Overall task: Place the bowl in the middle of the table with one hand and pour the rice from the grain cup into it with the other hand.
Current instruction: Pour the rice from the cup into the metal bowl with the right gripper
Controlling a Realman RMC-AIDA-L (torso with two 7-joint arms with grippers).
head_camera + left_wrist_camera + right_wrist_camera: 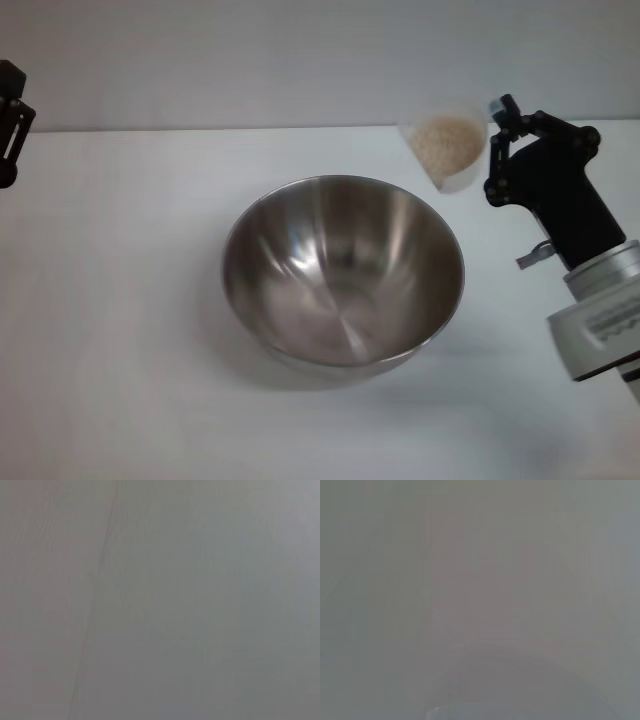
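The stainless-steel bowl [343, 272] stands upright in the middle of the white table [120, 330], and its shiny inside holds nothing. The clear grain cup [447, 150] is held tilted above the table at the back right, behind the bowl, with a heap of pale rice [447, 141] in it. My right gripper [497, 150] is shut on the cup's right side, at rim height. My left gripper [10, 122] is at the far left edge of the head view, well away from the bowl. Both wrist views show only blank grey.
The table's back edge runs just behind the cup, with a pale wall [300, 60] beyond it. My right arm's silver wrist [600, 315] reaches in over the table's right side.
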